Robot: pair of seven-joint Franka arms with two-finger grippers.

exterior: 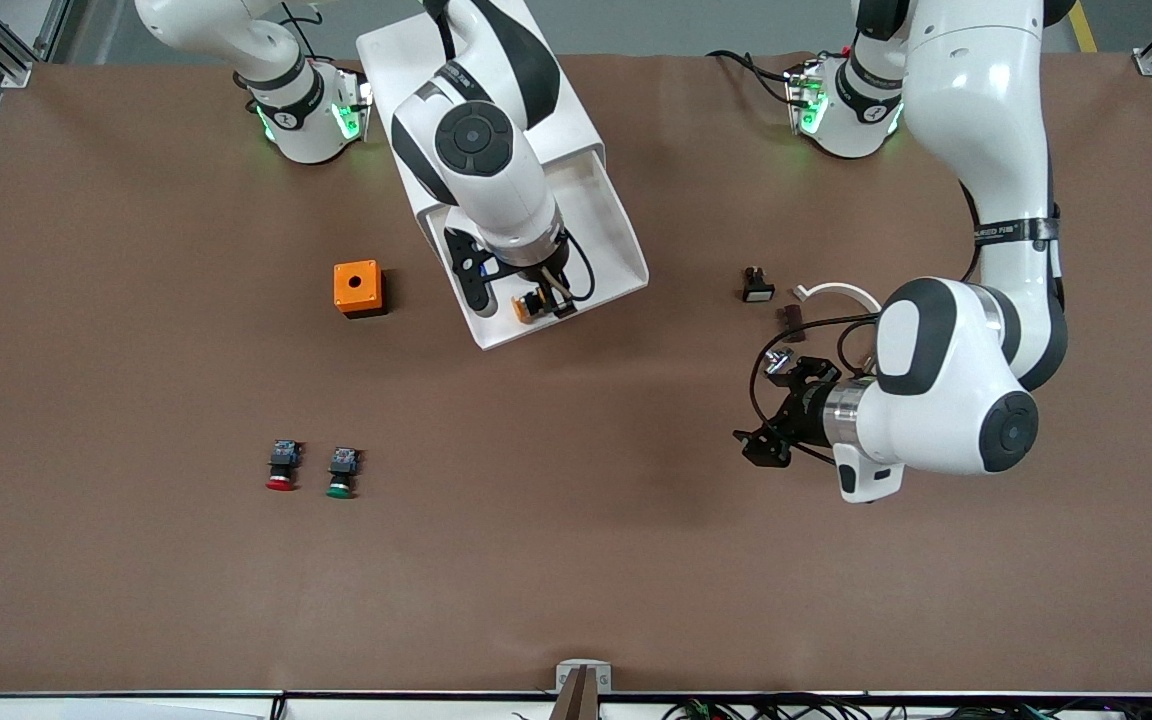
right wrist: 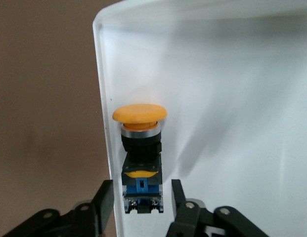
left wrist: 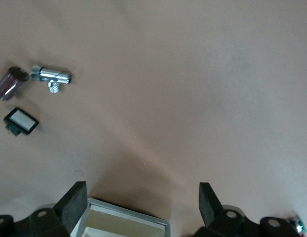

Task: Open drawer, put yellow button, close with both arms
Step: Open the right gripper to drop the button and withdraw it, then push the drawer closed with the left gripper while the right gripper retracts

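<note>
The top drawer (exterior: 626, 250) stands pulled out of the white cabinet (exterior: 386, 50). The yellow button (exterior: 526, 306) lies on its side in the drawer, close to the drawer's front wall and a gap away from the side wall toward the right arm's end. My right gripper (exterior: 539, 300) hangs just over it. In the right wrist view the yellow button (right wrist: 140, 148) lies between the open fingers (right wrist: 105, 197), with a small gap on each side. My left gripper (exterior: 768, 425) is open and empty above the bare table; the left wrist view shows a drawer corner (left wrist: 124, 218) between its fingers.
An orange box with a hole (exterior: 357, 288) sits beside the drawer toward the right arm's end. A red button (exterior: 282, 466) and a green button (exterior: 341, 472) lie nearer the camera. A small switch (exterior: 757, 285), a white curved piece (exterior: 836, 292) and a chrome fitting (left wrist: 52, 77) lie by the left gripper.
</note>
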